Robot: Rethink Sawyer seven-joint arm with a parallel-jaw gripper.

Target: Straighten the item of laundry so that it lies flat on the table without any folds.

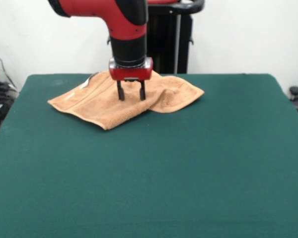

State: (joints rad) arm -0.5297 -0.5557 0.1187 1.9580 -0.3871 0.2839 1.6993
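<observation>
Green table (188, 173) carries a rumpled towel (104, 106).

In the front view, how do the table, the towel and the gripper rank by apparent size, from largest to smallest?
1. The table, by far the largest.
2. The towel.
3. The gripper, open above the towel, smallest.
</observation>
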